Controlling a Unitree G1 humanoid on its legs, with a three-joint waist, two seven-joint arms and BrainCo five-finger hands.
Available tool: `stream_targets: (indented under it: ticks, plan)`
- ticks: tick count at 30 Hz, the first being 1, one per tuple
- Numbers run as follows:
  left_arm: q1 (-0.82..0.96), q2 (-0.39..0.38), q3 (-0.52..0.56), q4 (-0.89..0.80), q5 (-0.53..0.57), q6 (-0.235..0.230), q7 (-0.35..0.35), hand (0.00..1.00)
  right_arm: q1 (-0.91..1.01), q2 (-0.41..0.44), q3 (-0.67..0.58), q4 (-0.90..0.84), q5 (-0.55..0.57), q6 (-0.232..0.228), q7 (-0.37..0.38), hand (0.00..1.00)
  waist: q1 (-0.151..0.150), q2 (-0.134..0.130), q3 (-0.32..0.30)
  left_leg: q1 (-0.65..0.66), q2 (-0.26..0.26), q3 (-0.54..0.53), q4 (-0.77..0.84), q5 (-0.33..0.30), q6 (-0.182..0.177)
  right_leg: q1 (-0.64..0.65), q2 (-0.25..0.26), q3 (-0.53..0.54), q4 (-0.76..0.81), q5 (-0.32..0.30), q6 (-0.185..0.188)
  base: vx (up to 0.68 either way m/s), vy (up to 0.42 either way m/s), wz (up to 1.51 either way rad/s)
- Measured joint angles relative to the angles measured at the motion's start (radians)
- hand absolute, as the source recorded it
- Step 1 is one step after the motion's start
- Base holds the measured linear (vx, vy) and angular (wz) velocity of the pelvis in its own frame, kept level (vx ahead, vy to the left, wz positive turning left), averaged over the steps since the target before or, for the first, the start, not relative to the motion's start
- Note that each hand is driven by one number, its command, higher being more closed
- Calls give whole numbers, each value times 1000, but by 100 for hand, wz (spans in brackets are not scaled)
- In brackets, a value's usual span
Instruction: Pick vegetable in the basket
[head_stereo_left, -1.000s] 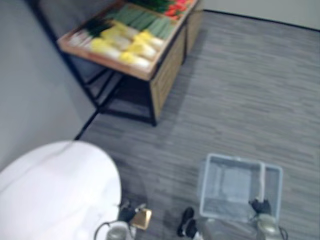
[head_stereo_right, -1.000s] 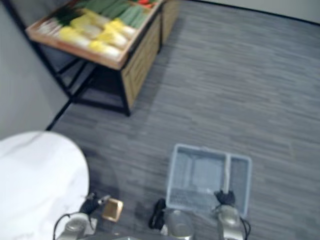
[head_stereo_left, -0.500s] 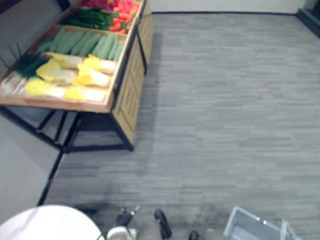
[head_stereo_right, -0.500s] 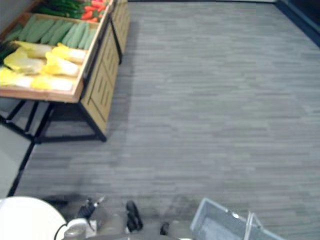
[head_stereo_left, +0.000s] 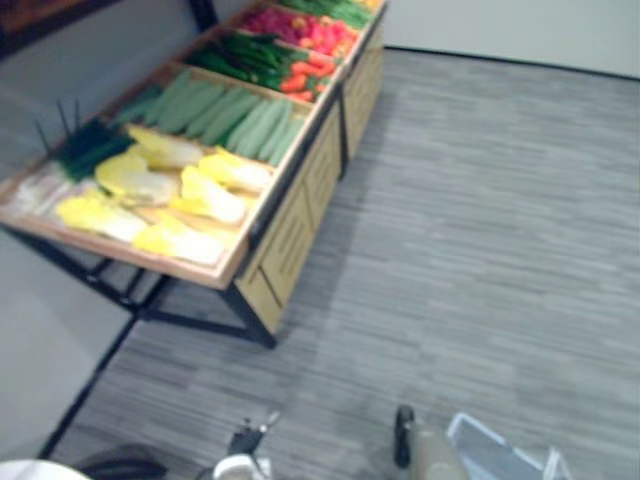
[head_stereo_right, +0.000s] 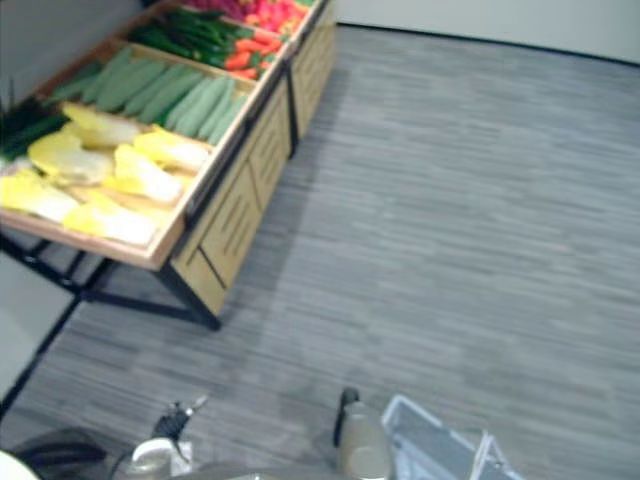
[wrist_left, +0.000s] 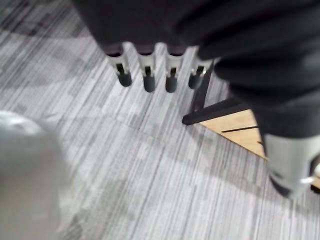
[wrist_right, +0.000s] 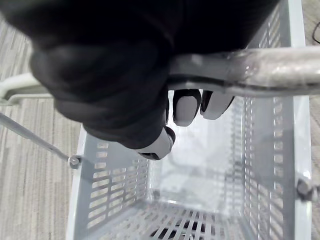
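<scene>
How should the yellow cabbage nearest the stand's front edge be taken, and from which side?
Probably its middle, from above: the cabbage lies flat along the front rim of the stand, so the open left hand can close across its narrow width.

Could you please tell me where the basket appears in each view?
Left eye view: basket at the bottom edge, right of centre.
Right eye view: basket at the bottom edge, just right of centre.
Right wrist view: basket close beneath the right hand gripping its handle.
Left wrist view: left hand, wooden stand and floor instead.
Shared landmark: the grey striped floor.
</scene>
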Motion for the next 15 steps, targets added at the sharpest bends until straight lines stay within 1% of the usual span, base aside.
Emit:
stream_targets:
  ticks: [1, 2, 3, 4, 5, 6, 7, 8, 9, 10, 11, 12, 13, 14, 15]
  plan:
    - [6, -2, 14, -12, -14, 0, -2, 0, -4, -5, 20, -4, 1, 0, -2, 100, 8, -2, 4, -48, 20, 11, 105, -6, -8, 51, 13, -3, -27, -4, -13, 563, -287, -4]
    - [5, 13, 14, -25, -14, -3, 0, 0, -14, 1, 37, -19, 7, 0, -3, 100, 14, -24, 18, -96, 4, 49, 142, -9, -16, 153, 14, -14, -97, -11, -14, 555, -291, 10]
    - [5, 15, 13, -32, -14, -8, 1, 0, -19, -1, 41, -20, 8, -2, -4, 100, 15, -32, 21, -113, -7, 76, 122, -14, -28, 188, 14, -21, -129, -12, -13, 612, -316, 24]
    - [4, 20, 9, -42, -14, -12, 1, 0, -34, -9, 47, -21, 13, -6, -4, 100, 18, -43, 21, -140, -39, 135, 35, -17, -33, 234, 14, -28, -177, -18, -8, 432, -190, 13]
    - [3, 25, 8, -42, -16, -15, 0, 0, -64, -24, 61, -21, 26, -10, -4, 100, 23, -48, 22, -159, -74, 212, -109, -19, -36, 266, 14, -30, -213, -30, 4, 419, -147, 12]
    - [3, 26, 7, -39, -16, -16, -1, 0, -76, -31, 64, -21, 29, -13, -4, 100, 23, -50, 22, -164, -96, 253, -199, -18, -35, 277, 13, -35, -229, -33, 7, 332, -70, 12]
    - [2, 27, 5, -38, -15, -18, -2, 0, -90, -39, 62, -21, 32, -21, -4, 100, 23, -52, 21, -165, -131, 319, -348, -7, -34, 293, 11, -45, -247, -33, 8, 435, -33, 30]
    - [-5, 27, 3, -28, -14, -17, -3, 0, -105, -47, 53, -21, 38, -28, -3, 100, 23, -53, 20, -150, -184, 420, -564, 37, -27, 318, 11, -67, -272, -38, 16, 546, -7, 37]
    - [-3, 27, 3, -17, -14, -12, -5, 0, -120, -46, 30, -21, 38, -29, -3, 100, 29, -51, 19, -138, -226, 482, -718, 92, -10, 347, 13, -83, -285, -50, 35, 572, 16, 32]
    - [-2, 28, 4, -9, -12, -5, -5, 0, -124, -45, 24, -21, 37, -29, -2, 100, 35, -50, 18, -131, -238, 494, -753, 107, -1, 367, 13, -89, -288, -61, 51, 491, 87, 18]
    - [7, 28, 6, 6, -11, 2, -6, 0, -124, -40, 25, -22, 35, -30, 2, 100, 44, -49, 12, -114, -250, 502, -770, 106, 17, 403, 8, -108, -268, -102, 79, 387, 108, 13]
    - [18, 33, 6, 15, -11, 2, -7, 0, -118, -38, 26, -16, 34, -31, 4, 100, 55, -58, -8, -117, -268, 494, -742, 136, 82, 403, -18, -132, -190, -176, 101, 591, 216, 55]
    - [11, 43, 0, 34, -10, 2, -8, 0, -105, -21, 27, -14, 29, -32, 7, 100, 50, -70, -14, -98, -306, 462, -716, 110, 135, 376, -80, -167, 0, -234, 147, 397, 159, 77]
    - [11, 45, -8, 39, -9, 2, -8, 0, -107, -16, 25, -17, 29, -36, 5, 100, 48, -81, -12, -82, -330, 434, -723, 97, 135, 333, -123, -175, 139, -234, 149, 642, 282, 115]
    - [16, 49, -22, 31, -9, 1, -7, 0, -116, -8, 23, -24, 41, -43, 1, 100, 43, -81, -20, -53, -378, 385, -743, 77, 146, 210, -208, -151, 441, -160, 147, 525, 224, 134]
